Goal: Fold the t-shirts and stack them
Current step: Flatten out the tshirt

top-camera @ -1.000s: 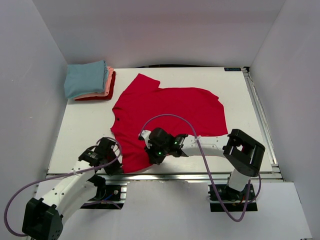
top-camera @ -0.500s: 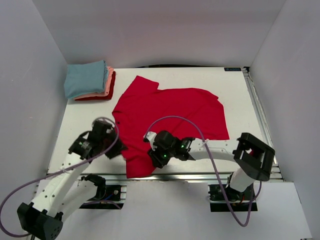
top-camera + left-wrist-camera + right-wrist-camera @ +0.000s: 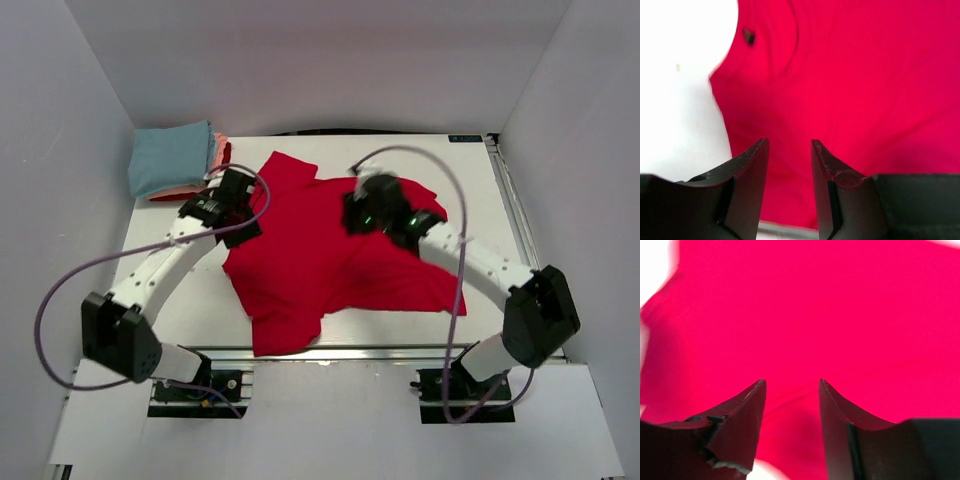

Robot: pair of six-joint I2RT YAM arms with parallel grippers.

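Folding the red shirt (image 3: 330,250) is the step in hand: it lies spread and rumpled on the worktop (image 3: 480,180) beneath both hands. The left hand (image 3: 788,142) and right hand (image 3: 792,381) hover parted and empty. Next, each likely needs to pinch a cloth edge. The folded stack (image 3: 172,160) sits beyond the left hand.

Red t-shirt (image 3: 300,230): soft matt cloth, creased. Surface (image 3: 480,180): smooth, white, matt. Left pincer (image 3: 788,145): black matt plastic, edges slightly rough.
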